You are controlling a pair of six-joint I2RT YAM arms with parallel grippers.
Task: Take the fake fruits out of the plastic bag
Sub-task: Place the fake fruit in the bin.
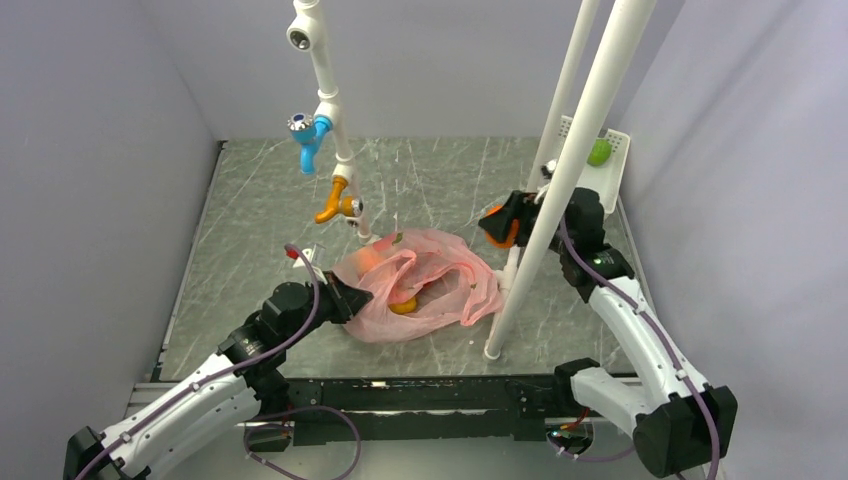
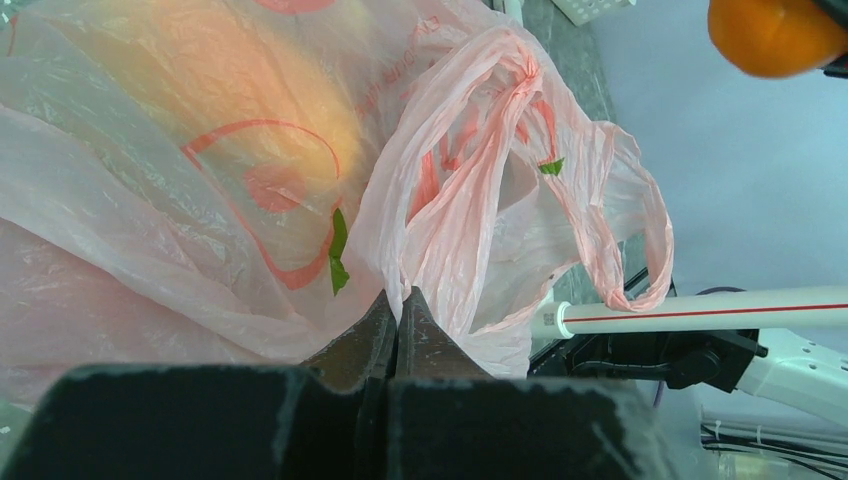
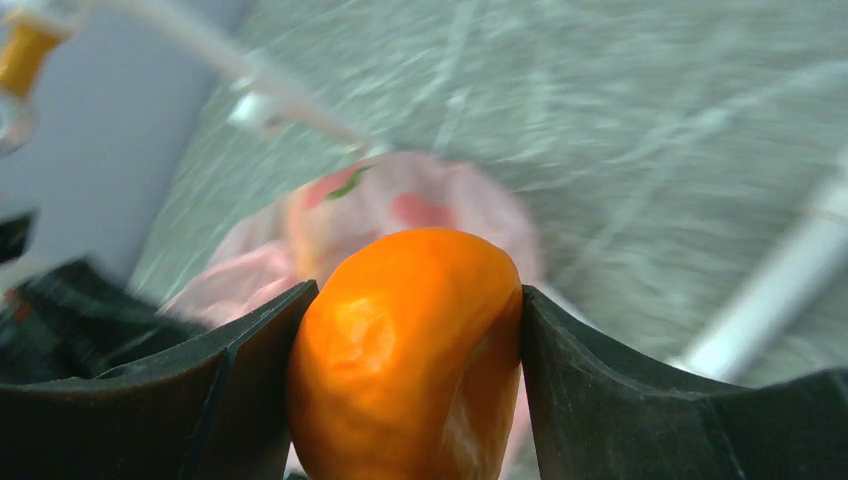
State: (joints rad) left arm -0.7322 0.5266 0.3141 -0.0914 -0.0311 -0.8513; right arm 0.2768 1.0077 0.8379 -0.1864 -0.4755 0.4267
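Your left gripper pinches the bag at its edge to anchor it. Your right gripper clamps an orange, raised right of the bag.

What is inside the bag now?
One orange fruit shows in the open bag; a yellow-orange one glows through its film. Folds hide anything else. Outside, the right gripper grips a second orange.

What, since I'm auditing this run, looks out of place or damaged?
Nothing stands out. The plastic bag lies crumpled, its edge pinched by the left gripper; the right gripper holds an orange fruit. No spill or tear visible.
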